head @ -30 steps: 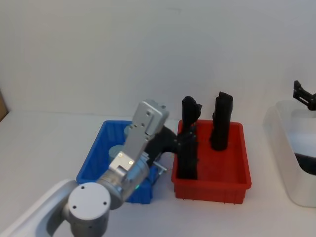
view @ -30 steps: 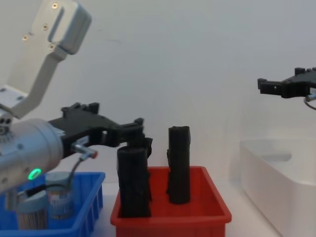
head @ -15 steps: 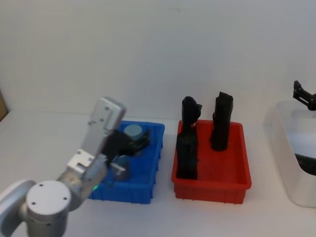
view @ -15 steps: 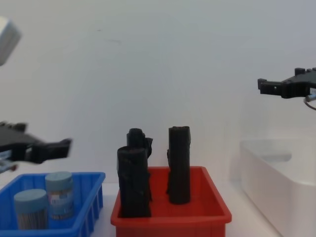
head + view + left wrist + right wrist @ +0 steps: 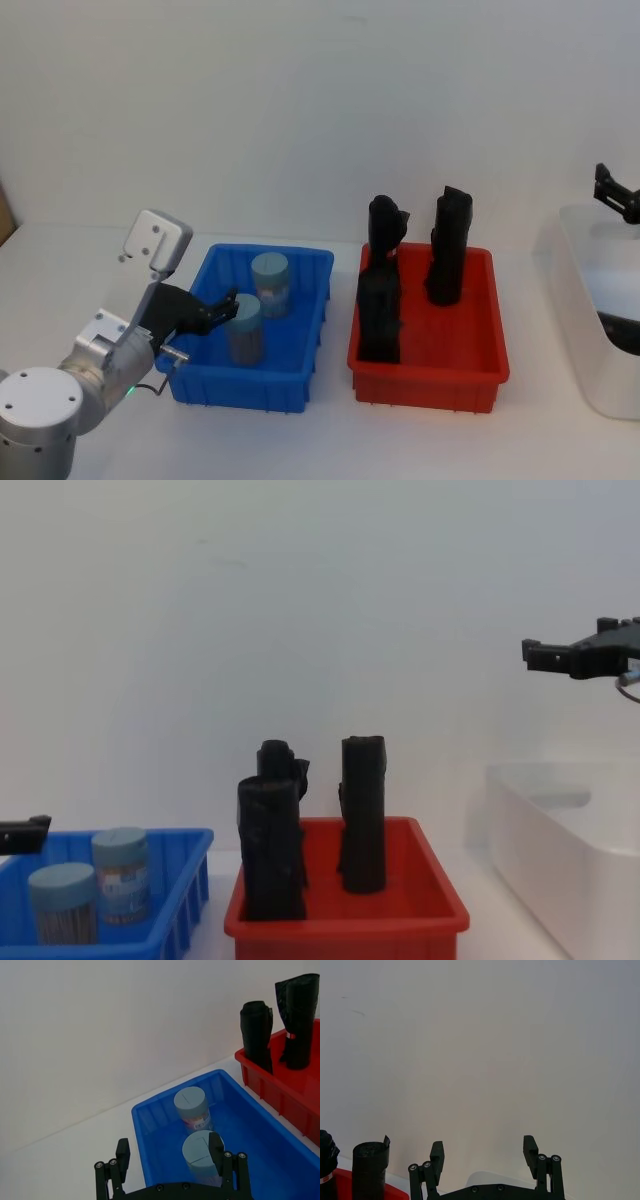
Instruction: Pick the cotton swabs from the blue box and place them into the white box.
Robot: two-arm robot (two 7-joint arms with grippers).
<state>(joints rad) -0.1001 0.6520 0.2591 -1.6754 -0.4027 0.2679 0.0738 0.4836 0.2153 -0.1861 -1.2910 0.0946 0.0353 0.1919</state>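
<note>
Cotton swabs in left bin; tub far right.

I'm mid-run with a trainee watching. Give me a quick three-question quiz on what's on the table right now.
1. How many swab jars stand in the blue box by the left claw?
2. True or false: the right claw hangs open above the white box.
3. The black rolls stand in: A the blue box; B the red bin; C the white box.
Key: 1 two; 2 true; 3 B.
</note>
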